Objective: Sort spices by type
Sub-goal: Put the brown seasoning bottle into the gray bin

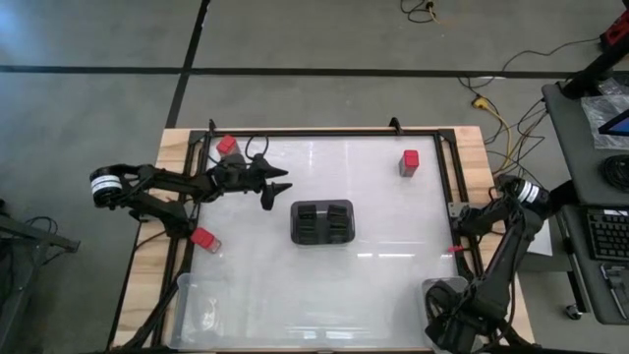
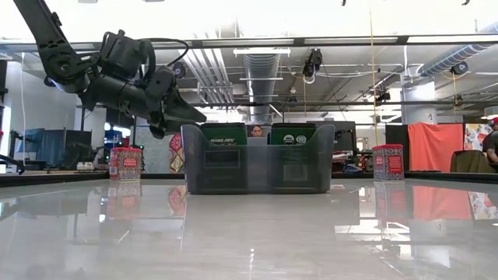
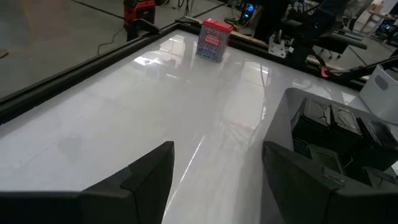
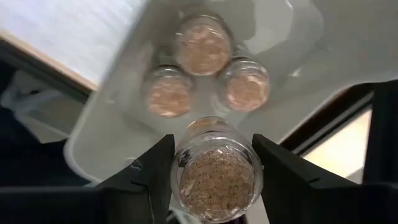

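Gripping a jar (image 4: 217,169) — right claw (image 4: 214,177), wrist view only — above a bin (image 4: 99,130); left claw (image 3: 214,180) part open.

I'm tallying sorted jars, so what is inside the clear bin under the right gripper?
Three round jars stand clustered in the clear bin. The right gripper holds a fourth jar above them; that jar hides part of the bin's floor.

My table (image 1: 383,285) has a glossy white top in a dark frame. Sitting on it: a dark slotted holder (image 1: 322,222) about in the middle, three red spice boxes (one far-left corner (image 1: 227,145), one left edge (image 1: 203,237), one far right (image 1: 410,161)), plus clear bins at both near corners (image 1: 201,307) (image 1: 439,295).
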